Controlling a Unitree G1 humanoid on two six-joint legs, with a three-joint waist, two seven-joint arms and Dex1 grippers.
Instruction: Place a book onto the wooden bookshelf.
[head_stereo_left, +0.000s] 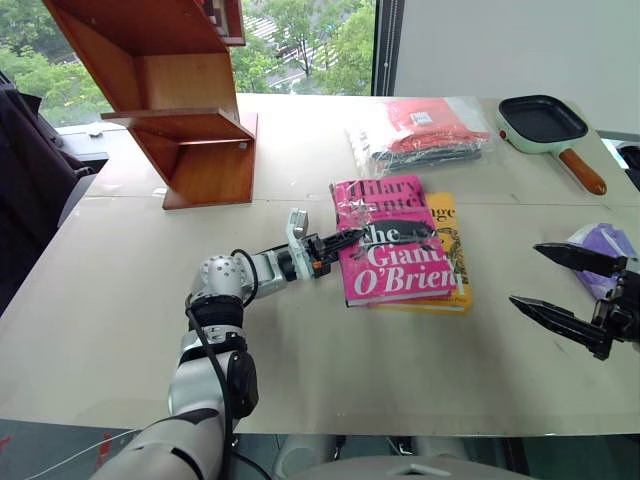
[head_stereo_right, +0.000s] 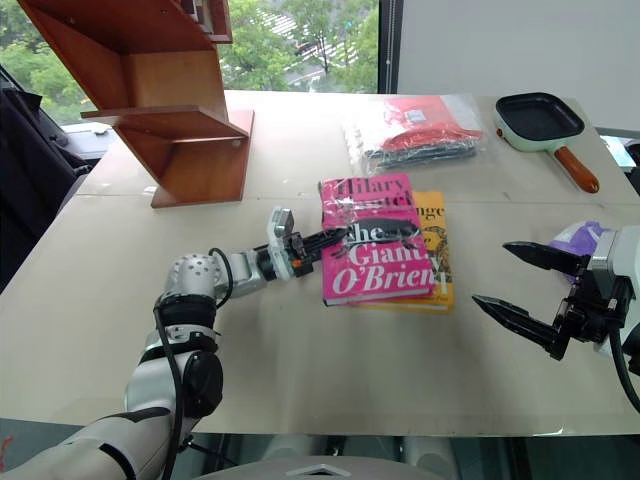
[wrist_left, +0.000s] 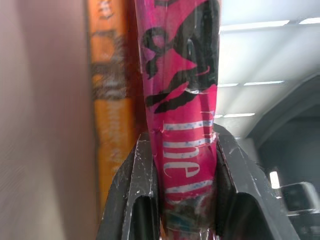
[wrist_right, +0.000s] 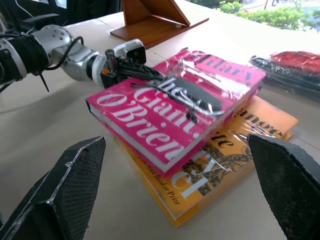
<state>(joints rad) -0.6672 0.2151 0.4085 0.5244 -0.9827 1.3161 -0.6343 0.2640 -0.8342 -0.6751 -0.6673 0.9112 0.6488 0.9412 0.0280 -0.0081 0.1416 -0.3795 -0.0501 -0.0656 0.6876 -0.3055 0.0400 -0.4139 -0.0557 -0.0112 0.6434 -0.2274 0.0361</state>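
Currently the pink book (head_stereo_left: 392, 240), lettered "Hilary Mantel The Giant, O'Brien", lies face up on a yellow book (head_stereo_left: 452, 262) near the centre of the table (head_stereo_left: 120, 300). Its left edge is tilted slightly up off the yellow book, as the right wrist view shows.

Left tool (head_stereo_left: 345, 238): it reaches in from the left, roughly level, and is closed on the left edge of the pink book. One finger lies across the cover over the word "The"; the other goes under the book. The left wrist view confirms the pink cover clamped between the two fingers (wrist_left: 137, 190), with the yellow book just beside it.

Right tool (head_stereo_right: 520, 280): it hovers over the near right part of the table, well apart from both books, with its two black fingers spread wide and nothing between them. It points toward the books.

Wooden bookshelf (head_stereo_left: 195, 130): the reddish-brown unit with slanted boards stands at the far left of the table, well apart from the books.

Other items: a clear plastic bag (head_stereo_left: 425, 135) with red and dark contents lies beyond the books; a black frying pan (head_stereo_left: 545, 122) with a pale green rim and a brown handle sits at the far right; a purple object (head_stereo_left: 605, 250) rests at the right edge, behind the right tool.
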